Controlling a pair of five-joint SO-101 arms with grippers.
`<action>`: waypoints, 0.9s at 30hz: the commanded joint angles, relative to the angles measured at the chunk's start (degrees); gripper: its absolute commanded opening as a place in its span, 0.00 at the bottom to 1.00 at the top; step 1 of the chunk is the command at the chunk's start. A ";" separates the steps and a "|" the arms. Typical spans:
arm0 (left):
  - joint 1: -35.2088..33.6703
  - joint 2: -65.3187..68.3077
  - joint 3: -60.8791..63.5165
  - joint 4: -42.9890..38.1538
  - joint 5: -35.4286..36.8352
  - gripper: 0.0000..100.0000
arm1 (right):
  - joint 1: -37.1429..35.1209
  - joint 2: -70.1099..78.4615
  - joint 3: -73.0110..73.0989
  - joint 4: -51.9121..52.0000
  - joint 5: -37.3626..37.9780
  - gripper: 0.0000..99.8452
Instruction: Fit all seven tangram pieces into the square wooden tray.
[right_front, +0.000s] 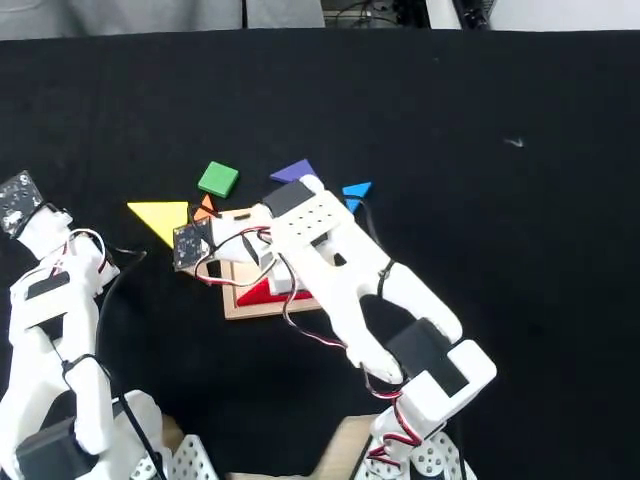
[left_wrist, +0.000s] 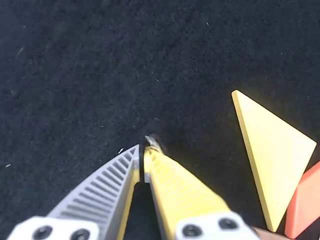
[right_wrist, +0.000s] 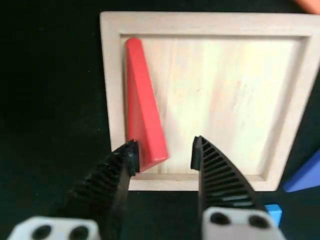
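The square wooden tray (right_wrist: 200, 23) lies under my right gripper (right_wrist: 165, 150), which hangs open just above it. A red triangle (right_wrist: 142, 120) lies inside along one tray wall, its tip beside one finger (right_wrist: 131, 156). In the high view the right arm (right_front: 330, 260) covers much of the tray (right_front: 240, 308), with the red triangle (right_front: 262, 293) showing. My left gripper (left_wrist: 144, 149) is shut and empty over bare cloth, a short way from the yellow triangle (left_wrist: 270, 155). Left of the tray in the high view lies the yellow triangle (right_front: 160, 215).
Around the tray's far side lie an orange piece (right_front: 205, 208), a green square (right_front: 218, 179), a purple piece (right_front: 295, 172) and a blue triangle (right_front: 356, 190). The left arm (right_front: 50, 300) stands at the table's left edge. Black cloth stretches free to the right.
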 joint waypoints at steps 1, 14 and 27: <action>0.92 -0.44 -0.92 -1.14 0.00 0.03 | -0.26 -1.01 -4.35 0.53 0.26 0.18; 0.92 -0.44 -0.92 -1.14 0.00 0.03 | 5.63 3.56 -7.69 -14.86 -13.19 0.00; 1.01 -0.44 -1.01 -1.14 0.00 0.03 | 5.36 12.26 -8.57 -14.95 -13.01 0.01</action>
